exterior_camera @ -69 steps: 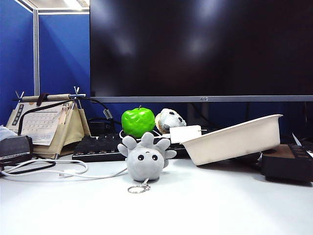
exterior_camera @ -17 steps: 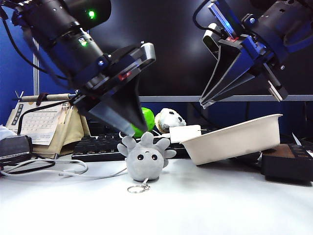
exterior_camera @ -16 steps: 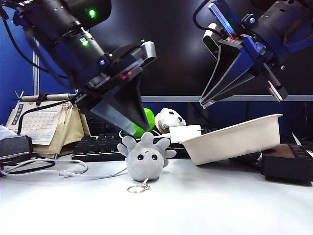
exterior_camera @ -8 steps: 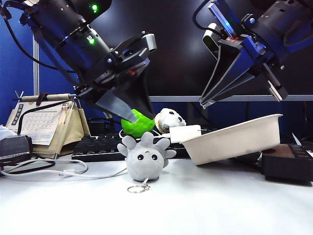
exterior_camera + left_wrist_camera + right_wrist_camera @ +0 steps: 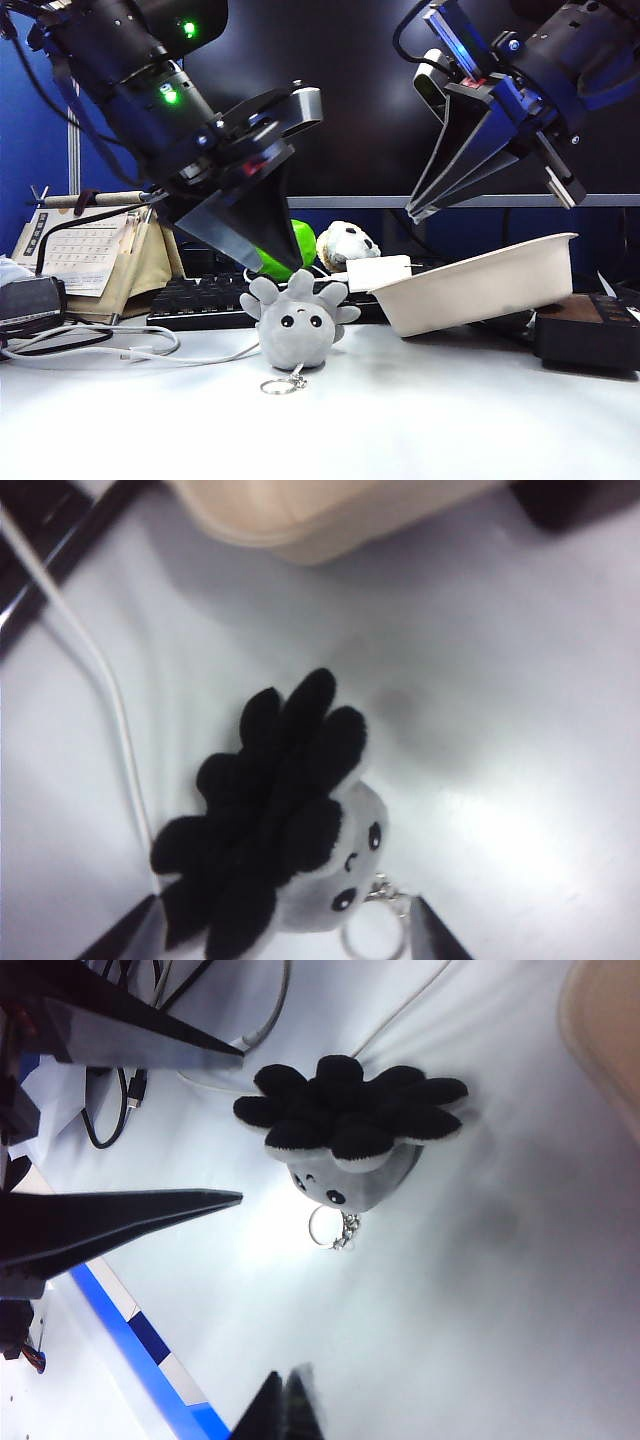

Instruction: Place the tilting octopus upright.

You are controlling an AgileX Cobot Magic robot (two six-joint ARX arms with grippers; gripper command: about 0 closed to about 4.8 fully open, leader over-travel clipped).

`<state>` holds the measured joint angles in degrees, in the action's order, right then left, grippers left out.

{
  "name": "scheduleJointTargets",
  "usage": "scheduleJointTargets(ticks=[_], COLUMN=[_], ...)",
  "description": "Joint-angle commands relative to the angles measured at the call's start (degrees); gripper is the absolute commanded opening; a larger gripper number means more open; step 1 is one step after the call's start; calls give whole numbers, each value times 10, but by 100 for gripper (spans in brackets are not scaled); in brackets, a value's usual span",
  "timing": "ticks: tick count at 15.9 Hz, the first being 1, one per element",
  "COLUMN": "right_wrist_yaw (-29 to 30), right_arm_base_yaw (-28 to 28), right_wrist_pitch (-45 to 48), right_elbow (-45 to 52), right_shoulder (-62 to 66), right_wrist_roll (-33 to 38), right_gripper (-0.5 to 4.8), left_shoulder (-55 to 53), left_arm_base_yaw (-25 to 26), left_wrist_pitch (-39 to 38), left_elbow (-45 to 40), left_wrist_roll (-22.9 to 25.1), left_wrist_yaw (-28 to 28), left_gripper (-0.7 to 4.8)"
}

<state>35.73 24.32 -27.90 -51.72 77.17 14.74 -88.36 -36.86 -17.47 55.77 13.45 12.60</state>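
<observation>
The light-grey octopus (image 5: pixel 297 326) rests on the white table with its head down and its tentacles up, its face toward the exterior camera. Its silver keyring (image 5: pixel 279 386) lies in front of it. My left gripper (image 5: pixel 275 255) hangs just above the tentacles, pointing down. In the left wrist view the octopus (image 5: pixel 290 830) lies between the wide-apart tips of the left gripper (image 5: pixel 280 932), which is open and not touching it. My right gripper (image 5: pixel 411 212) hovers high at the right, shut and empty. Its closed tips (image 5: pixel 285 1400) stand well away from the octopus (image 5: pixel 350 1140).
A green apple (image 5: pixel 303 240) and a white-and-grey plush (image 5: pixel 348 243) sit behind the octopus, the apple partly hidden by the left gripper. A tilted cream tub (image 5: pixel 480 285) stands at the right. A keyboard (image 5: pixel 200 300), a desk calendar (image 5: pixel 90 255) and a white cable (image 5: pixel 120 352) are at the left.
Both arms have come into view since the earliest frame. Over the last second the left jaws have spread wider and its wrist has turned; the octopus and right arm have stayed put.
</observation>
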Motion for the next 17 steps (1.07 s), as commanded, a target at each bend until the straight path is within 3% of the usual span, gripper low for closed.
scheduleJointTargets(ticks=[1, 4, 7, 11, 17], right_wrist_yaw=[2, 2, 2, 2, -2], right_arm_base_yaw=[1, 1, 1, 1, 1], right_wrist_pitch=[7, 7, 7, 7, 8], right_elbow=[-2, -2, -2, -2, -2], right_shoulder=[0, 0, 0, 0, 0], right_wrist_roll=[-2, -2, -2, -2, -2], right_gripper=[-1, -1, -1, -1, -1], left_shoulder=[0, 0, 0, -18, -32], left_arm_base_yaw=[0, 0, 0, 0, -4], left_wrist_pitch=[7, 17, 33, 24, 26], left_elbow=[2, 2, 2, 2, 2], left_wrist_roll=[97, 182, 237, 271, 277], left_wrist_yaw=[0, 0, 1, 3, 18], left_gripper=[324, 324, 323, 317, 308])
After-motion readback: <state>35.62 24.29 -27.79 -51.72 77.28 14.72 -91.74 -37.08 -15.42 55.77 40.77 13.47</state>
